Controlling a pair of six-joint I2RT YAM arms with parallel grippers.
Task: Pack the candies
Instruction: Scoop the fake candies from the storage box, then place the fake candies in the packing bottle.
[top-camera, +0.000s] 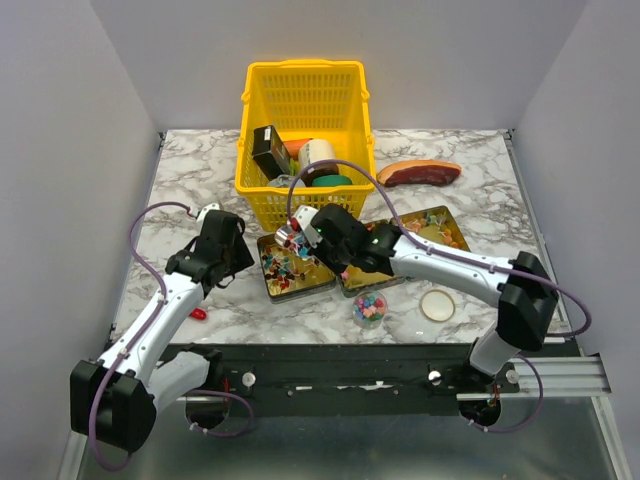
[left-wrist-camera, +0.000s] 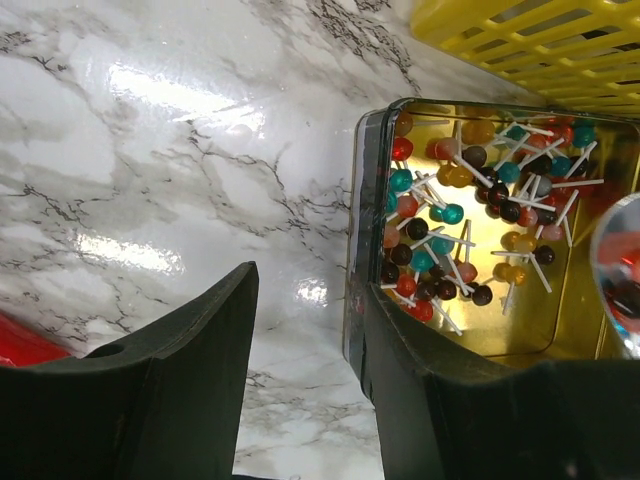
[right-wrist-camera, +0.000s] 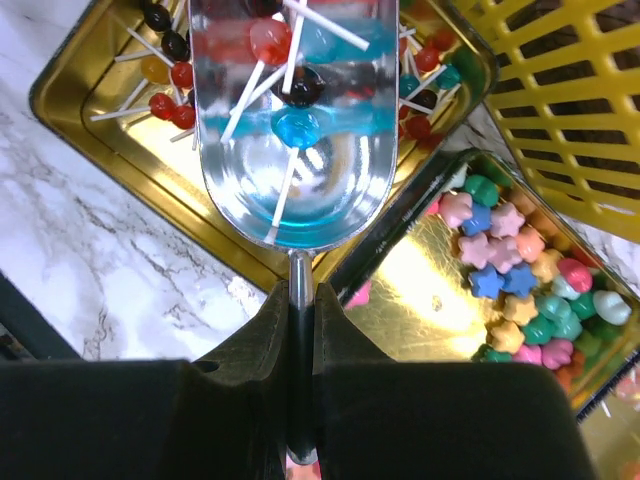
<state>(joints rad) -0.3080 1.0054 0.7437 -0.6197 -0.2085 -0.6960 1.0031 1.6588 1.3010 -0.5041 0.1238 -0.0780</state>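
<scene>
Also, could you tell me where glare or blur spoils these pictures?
Left wrist: bright glare patches on the marble table, the scoop at the right edge blurred, the lollipops sharp. Right wrist: the shiny scoop mirrors and warps colours, so its load is hard to count. Top external: evenly lit, sweets too small to distinguish.

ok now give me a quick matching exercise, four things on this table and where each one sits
Things:
1. scoop
2. yellow basket
3. reddish slab
4. clear cup

Places:
a. lying to the right of the basket
b. held in the right end effector, lollipops in it
c. on the arms' side of the middle tin
d. on the far side of the lollipop tin, packages inside

Pairs: 1-b, 2-d, 3-a, 4-c
</scene>
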